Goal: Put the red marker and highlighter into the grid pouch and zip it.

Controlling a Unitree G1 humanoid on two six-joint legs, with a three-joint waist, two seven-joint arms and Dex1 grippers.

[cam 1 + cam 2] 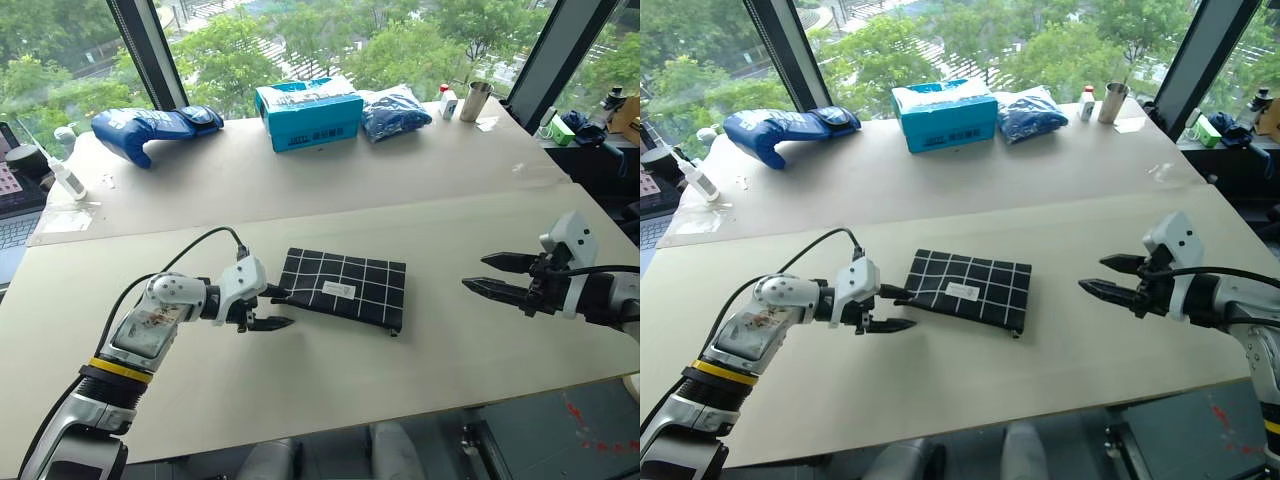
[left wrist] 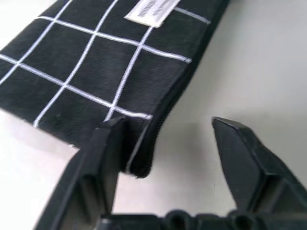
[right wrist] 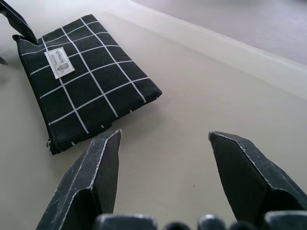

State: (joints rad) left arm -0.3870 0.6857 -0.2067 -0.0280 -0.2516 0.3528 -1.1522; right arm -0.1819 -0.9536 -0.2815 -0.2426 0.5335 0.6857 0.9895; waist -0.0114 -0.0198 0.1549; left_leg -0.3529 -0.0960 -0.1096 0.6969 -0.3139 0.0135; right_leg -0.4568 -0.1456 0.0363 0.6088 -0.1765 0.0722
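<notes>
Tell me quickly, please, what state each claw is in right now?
Left claw: open, at the grid pouch's corner, gripping nothing.
Right claw: open, empty, apart from the pouch.

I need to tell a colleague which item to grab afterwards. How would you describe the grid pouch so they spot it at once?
On the nearer table, between the left gripper and the right gripper, lies the grid pouch. It is flat, black with white grid lines and a small white label, unlike the blue bags behind.

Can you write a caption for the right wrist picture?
Open right gripper hangs over the table, facing the flat grid pouch.
</notes>
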